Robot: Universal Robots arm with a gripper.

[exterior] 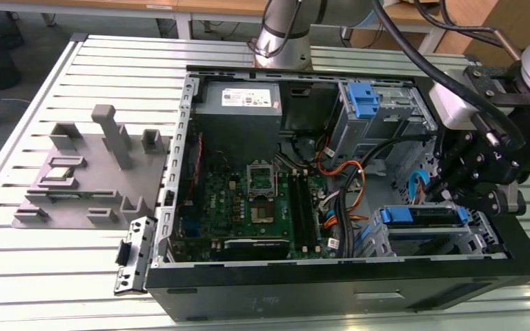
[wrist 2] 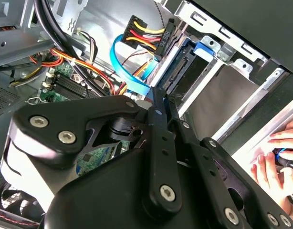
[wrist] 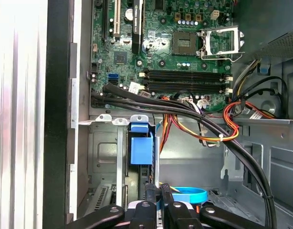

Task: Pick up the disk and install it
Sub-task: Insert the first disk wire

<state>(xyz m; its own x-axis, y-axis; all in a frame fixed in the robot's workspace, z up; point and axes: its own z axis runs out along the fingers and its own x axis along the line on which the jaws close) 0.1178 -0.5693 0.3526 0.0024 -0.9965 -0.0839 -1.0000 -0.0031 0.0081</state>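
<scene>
We see our hand [exterior: 475,181] with fingers closed on the blue cable, just above the disk [exterior: 419,216], which lies flat in its drive cage [exterior: 486,238] of the computer case [exterior: 339,289], blue rail toward the motherboard [exterior: 246,207].

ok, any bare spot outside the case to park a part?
Bare slats on the table behind the grey fixture, and in front of it. Crowded: the case interior, where the gripper hangs by the disk.
</scene>
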